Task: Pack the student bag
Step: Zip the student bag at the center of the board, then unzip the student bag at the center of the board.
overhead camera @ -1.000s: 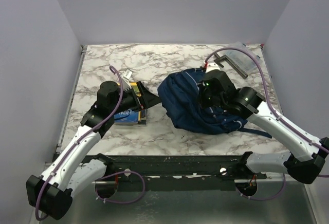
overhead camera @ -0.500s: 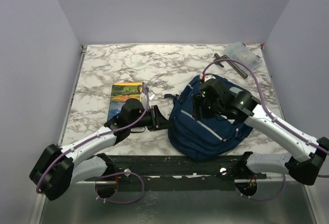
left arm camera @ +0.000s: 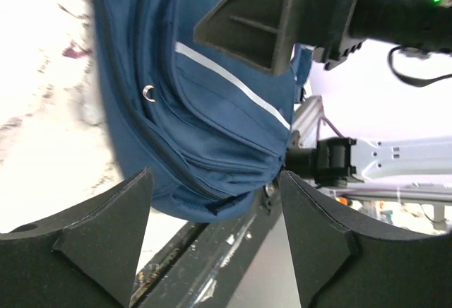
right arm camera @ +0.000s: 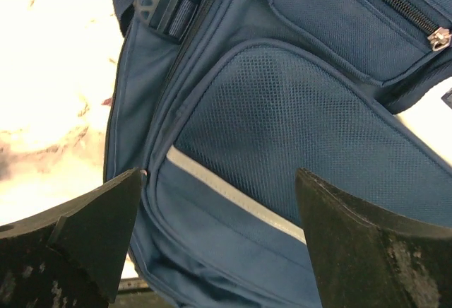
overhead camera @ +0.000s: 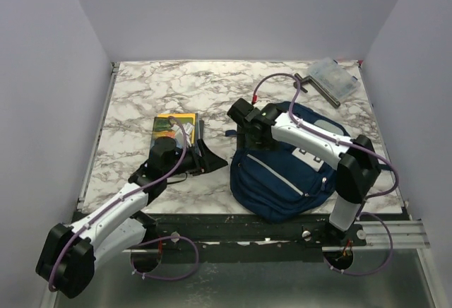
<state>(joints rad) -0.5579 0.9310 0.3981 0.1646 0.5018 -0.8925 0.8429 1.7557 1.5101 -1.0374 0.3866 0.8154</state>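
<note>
On the counter (overhead camera: pixel 176 89) lies the backpack (overhead camera: pixel 282 181). Above it, the right fingers (right arm camera: pixel 85 230) are spread and empty. Beside it, the left fingers (left arm camera: pixel 92 244) are released.

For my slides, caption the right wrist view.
Right gripper, jaws open and empty, poised over the mesh pocket of the navy student bag.

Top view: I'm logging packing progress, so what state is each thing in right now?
student bag: lying front-up on the table, visible pocket zip closed.
book: flat on the table, outside the bag.
clear case: at the far right corner, outside the bag.
left gripper: open, holding nothing.
right gripper: open over the bag, holding nothing.
</note>
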